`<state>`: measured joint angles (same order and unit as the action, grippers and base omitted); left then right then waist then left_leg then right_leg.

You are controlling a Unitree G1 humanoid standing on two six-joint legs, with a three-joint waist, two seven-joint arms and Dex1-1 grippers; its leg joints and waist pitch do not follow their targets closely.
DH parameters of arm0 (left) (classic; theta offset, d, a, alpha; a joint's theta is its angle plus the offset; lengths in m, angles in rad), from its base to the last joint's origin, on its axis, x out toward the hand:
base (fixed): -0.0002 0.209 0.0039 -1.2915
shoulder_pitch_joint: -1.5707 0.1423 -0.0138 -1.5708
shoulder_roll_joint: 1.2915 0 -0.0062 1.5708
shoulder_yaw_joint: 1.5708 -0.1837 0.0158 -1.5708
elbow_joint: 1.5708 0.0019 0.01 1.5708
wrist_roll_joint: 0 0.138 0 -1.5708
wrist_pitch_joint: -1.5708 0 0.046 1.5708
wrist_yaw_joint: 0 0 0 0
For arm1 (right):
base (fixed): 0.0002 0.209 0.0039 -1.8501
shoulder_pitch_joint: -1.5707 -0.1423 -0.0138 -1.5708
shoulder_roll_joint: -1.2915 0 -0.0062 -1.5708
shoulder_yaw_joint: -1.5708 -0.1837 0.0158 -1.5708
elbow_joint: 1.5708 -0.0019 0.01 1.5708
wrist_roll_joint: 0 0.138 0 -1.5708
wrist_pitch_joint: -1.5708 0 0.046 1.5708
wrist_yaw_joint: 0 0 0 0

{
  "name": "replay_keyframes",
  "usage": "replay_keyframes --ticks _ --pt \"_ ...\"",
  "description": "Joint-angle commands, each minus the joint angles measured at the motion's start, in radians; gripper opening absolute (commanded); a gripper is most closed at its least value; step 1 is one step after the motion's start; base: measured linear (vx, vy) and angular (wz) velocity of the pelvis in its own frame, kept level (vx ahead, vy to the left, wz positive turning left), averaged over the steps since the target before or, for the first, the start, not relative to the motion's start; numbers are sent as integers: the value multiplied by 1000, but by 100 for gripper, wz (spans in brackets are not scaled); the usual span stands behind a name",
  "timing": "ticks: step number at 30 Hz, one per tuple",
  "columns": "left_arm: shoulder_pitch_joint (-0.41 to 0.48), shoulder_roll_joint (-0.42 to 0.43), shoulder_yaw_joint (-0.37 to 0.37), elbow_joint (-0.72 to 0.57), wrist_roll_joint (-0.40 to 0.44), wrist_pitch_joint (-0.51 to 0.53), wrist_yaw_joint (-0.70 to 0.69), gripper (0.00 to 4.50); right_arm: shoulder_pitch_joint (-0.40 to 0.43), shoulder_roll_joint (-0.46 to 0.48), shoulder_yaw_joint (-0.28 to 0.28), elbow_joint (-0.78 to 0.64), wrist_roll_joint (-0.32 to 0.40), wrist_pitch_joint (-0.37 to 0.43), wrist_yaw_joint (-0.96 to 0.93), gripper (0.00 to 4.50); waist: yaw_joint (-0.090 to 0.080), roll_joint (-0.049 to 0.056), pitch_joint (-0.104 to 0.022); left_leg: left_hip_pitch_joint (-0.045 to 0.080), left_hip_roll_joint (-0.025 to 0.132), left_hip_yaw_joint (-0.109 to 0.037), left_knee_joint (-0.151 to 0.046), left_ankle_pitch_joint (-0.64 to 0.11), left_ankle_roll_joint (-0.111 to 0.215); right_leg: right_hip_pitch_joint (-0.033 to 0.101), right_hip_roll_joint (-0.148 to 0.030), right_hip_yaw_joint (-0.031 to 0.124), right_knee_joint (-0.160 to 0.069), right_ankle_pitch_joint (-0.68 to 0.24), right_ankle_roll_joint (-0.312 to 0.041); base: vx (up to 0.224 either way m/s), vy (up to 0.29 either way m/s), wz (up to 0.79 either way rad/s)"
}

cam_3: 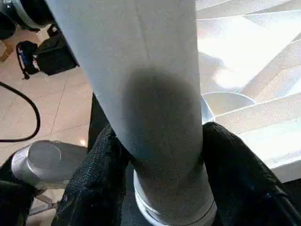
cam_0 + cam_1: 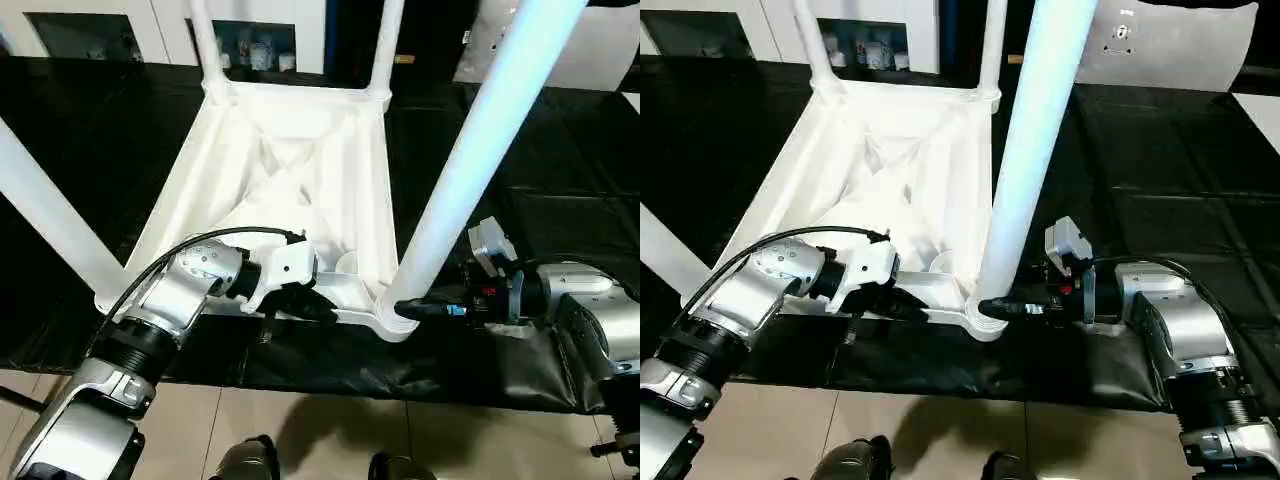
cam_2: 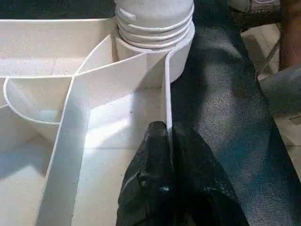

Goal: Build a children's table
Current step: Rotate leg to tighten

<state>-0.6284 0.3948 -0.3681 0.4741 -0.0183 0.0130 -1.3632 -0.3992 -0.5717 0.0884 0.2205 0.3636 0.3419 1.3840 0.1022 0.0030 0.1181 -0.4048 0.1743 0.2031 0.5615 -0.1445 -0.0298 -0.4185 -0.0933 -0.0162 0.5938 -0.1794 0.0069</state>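
Observation:
The children's table top (image 2: 290, 170) lies upside down on the black-covered work table, ribs facing up. Its white legs stand upright in the corner sockets: two at the far corners (image 2: 205, 40), one at the near left (image 2: 40, 215) and one at the near right (image 2: 480, 150). My left gripper (image 3: 168, 129) is shut on the thin front wall of the top, just short of the near right socket (image 3: 181, 56). My right gripper (image 1: 160, 141) reaches in from the right, its black fingers (image 1: 94, 179) pressed against both sides of the near right leg (image 1: 150, 94) just above its threaded collar.
A white glass-door cabinet (image 2: 260, 40) stands behind the work table (image 2: 560, 170). The table top's front edge lies close to the work table's near edge, with tiled floor (image 2: 330, 440) below. A black cable (image 2: 215, 238) arcs over my left wrist. A black bag (image 1: 51, 54) sits on the floor.

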Motion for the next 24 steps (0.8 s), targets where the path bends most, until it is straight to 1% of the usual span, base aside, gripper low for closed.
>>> replay_keyframes --ticks 1,3,5,6,7,8,9,10,11,12,13,14,15,16,17,18,19,20,21,22,23,24 --pt "1 -9 -23 -30 0 -23 -35 0 8 -7 12 -22 33 25 25 212 -4 -14 -67 32 55 -16 -57 -208 95 37 -46 23 -63 -200 -257 0 0 0" --pt "2 -13 -21 -32 7 -5 -6 0 25 1 5 -43 43 47 3 205 -3 -16 -66 32 55 -16 -59 -216 91 37 -46 23 -64 -207 -254 0 0 0" --pt "1 -28 -10 -47 4 38 35 0 43 18 -4 -84 56 88 -45 203 -4 -17 -66 32 56 -17 -60 -222 86 37 -47 23 -64 -219 -252 0 0 0" --pt "1 -28 -10 -47 4 38 35 0 43 18 -4 -84 56 88 -45 202 -1 -17 -65 33 57 -17 -61 -223 83 36 -47 25 -65 -225 -247 0 0 0" --pt "-3 -54 4 -60 4 91 91 0 54 51 -9 -117 31 127 -151 202 -3 -17 -64 32 56 -16 -62 -224 80 34 -46 25 -66 -233 -243 0 0 0" --pt "-4 -64 8 -65 2 114 110 0 55 69 -9 -122 10 132 -202 202 -3 -16 -61 33 56 -17 -64 -232 76 32 -45 26 -68 -249 -239 0 0 0" --pt "-4 -64 8 -65 2 114 110 0 55 69 -9 -122 10 132 -202 202 -8 -17 -61 30 53 -20 -68 -257 58 33 -49 24 -72 -299 -228 0 0 0" --pt "-8 -91 15 -75 2 159 155 0 50 119 -16 -122 -37 148 -329 202 -15 -19 -59 30 52 -21 -69 -278 40 31 -51 26 -76 -349 -210 0 0 0" --pt "-8 -93 16 -76 2 162 158 0 49 123 -17 -122 -41 149 -339 201 -17 -18 -59 31 51 -23 -70 -285 31 29 -51 26 -79 -371 -203 0 0 0" --pt "-12 -107 20 -74 4 176 183 0 45 145 -22 -119 -55 155 -386 201 -25 -22 -57 24 49 -29 -74 -301 19 35 -53 24 -83 -415 -181 0 0 0" --pt "-20 -133 28 -68 10 198 228 0 36 183 -30 -114 -80 169 -468 199 -27 -13 -59 25 50 -30 -76 -308 11 31 -54 24 -81 -423 -177 0 0 0" --pt "-36 -174 41 -49 21 226 302 0 22 233 -38 -106 -115 190 -577 199 -35 -18 -57 31 50 -28 -77 -334 -1 24 -49 25 -88 -439 -166 0 0 0" --pt "-47 -201 50 -37 29 250 355 0 13 268 -45 -103 -134 200 -650 198 -46 -16 -57 30 46 -29 -77 -342 -15 22 -48 25 -89 -448 -163 0 0 0" --pt "-49 -205 51 -36 30 253 362 0 11 273 -46 -103 -136 202 -659 198 -53 -18 -60 28 44 -33 -77 -345 -24 26 -50 22 -89 -465 -154 0 0 0" --pt "-59 -227 57 -27 44 276 414 0 -3 312 -62 -96 -151 223 -741 196 -53 -19 -61 28 43 -33 -76 -340 -20 27 -50 22 -91 -465 -147 0 0 0" --pt "-71 -250 64 -20 58 307 469 0 -18 358 -82 -90 -164 250 -834 196 -58 -17 -58 31 43 -30 -76 -339 -15 20 -47 26 -94 -455 -145 0 0 0" --pt "-76 -263 70 -17 63 324 496 0 -25 380 -90 -86 -172 259 -876 196 -62 -15 -61 30 42 -29 -74 -333 -13 20 -46 26 -93 -439 -147 0 0 0" --pt "-86 -288 83 -7 71 340 552 0 -37 413 -95 -74 -193 253 -944 196 -63 -14 -64 28 42 -30 -73 -318 -17 22 -46 25 -90 -419 -148 0 0 0" --pt "-93 -311 96 1 77 354 604 0 -46 445 -100 -65 -217 246 -1011 196 -63 -16 -67 26 40 -28 -73 -297 -10 26 -44 25 -89 -379 -150 0 0 0" --pt "-103 -350 117 14 82 359 681 0 -57 487 -97 -50 -258 214 -1099 196 -63 -12 -70 29 41 -25 -70 -272 -6 23 -39 26 -84 -307 -163 0 0 0" --pt "-103 -350 117 14 82 359 681 0 -57 487 -97 -50 -258 214 -1099 196 -65 -12 -71 28 41 -24 -69 -259 -6 24 -38 26 -80 -273 -172 0 0 0" --pt "-104 -361 120 15 84 361 696 0 -59 497 -86 -48 -282 198 -1129 196 -62 -14 -76 28 37 -22 -64 -231 6 31 -37 24 -76 -218 -179 0 0 0"
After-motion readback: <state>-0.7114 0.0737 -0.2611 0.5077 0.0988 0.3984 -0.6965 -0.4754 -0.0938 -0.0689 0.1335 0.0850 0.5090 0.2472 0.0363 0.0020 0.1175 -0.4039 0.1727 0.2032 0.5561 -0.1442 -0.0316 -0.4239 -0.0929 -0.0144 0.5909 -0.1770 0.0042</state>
